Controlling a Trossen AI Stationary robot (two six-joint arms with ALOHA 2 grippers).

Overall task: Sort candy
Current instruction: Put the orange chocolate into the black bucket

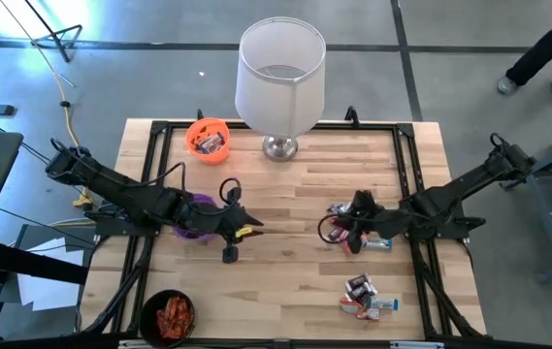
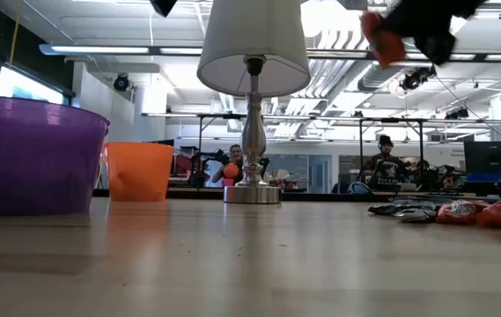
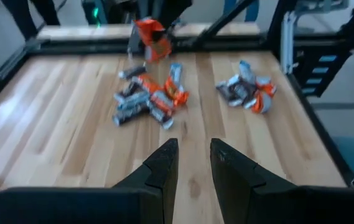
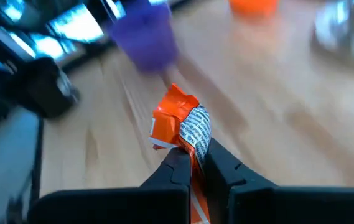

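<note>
Orange-wrapped candy (image 4: 180, 124) sits pinched in the right hand (image 4: 192, 163); I'd carry it level to the left hand. Left hand (image 3: 193, 155) waits, slightly parted.

Evenly bright from ceiling strip lights (image 2: 232, 51); soft shadows on tabletop (image 1: 285, 194). Motion-blurred beyond right tool (image 4: 192, 163); purple cup (image 4: 142, 34) smeared, defocused.
</note>
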